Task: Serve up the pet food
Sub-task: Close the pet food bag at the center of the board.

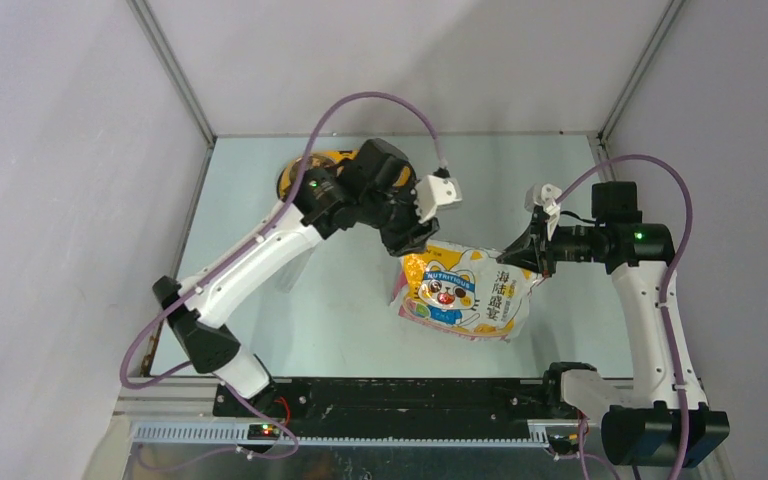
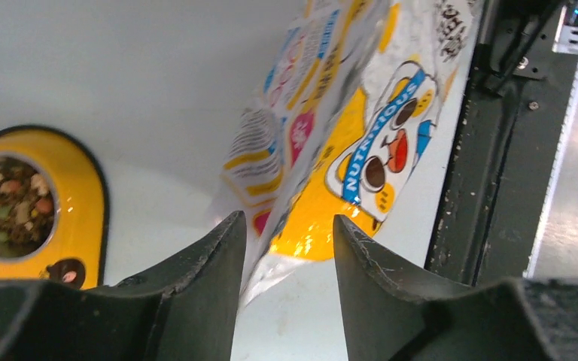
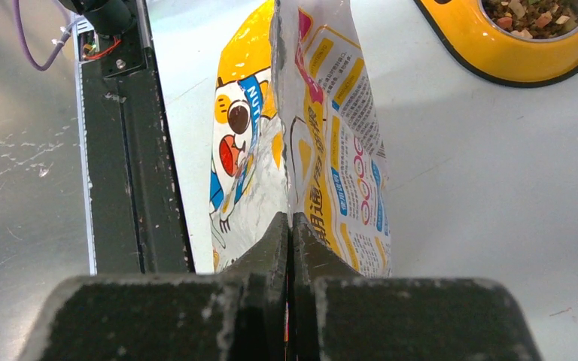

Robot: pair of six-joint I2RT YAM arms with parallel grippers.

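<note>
The glossy yellow-white bag (image 1: 465, 295) with the cartoon cat stands at mid table, its top edge up. My right gripper (image 1: 528, 262) is shut on the bag's right edge; in the right wrist view the foil (image 3: 308, 128) is pinched between the closed fingers (image 3: 292, 218). My left gripper (image 1: 412, 245) is at the bag's upper left corner. Its jaws (image 2: 286, 222) are open, and the corner of the bag (image 2: 331, 128) sits between them against the left finger. Pet food (image 2: 7, 207) (image 3: 534, 15) lies in a bowl of the yellow feeder (image 1: 295, 175).
The yellow feeder (image 2: 75, 203) (image 3: 497, 53) lies at the far left of the table, partly hidden by my left arm in the top view. A black rail (image 1: 390, 395) (image 2: 489, 150) (image 3: 132, 150) runs along the near edge. Grey walls close in both sides.
</note>
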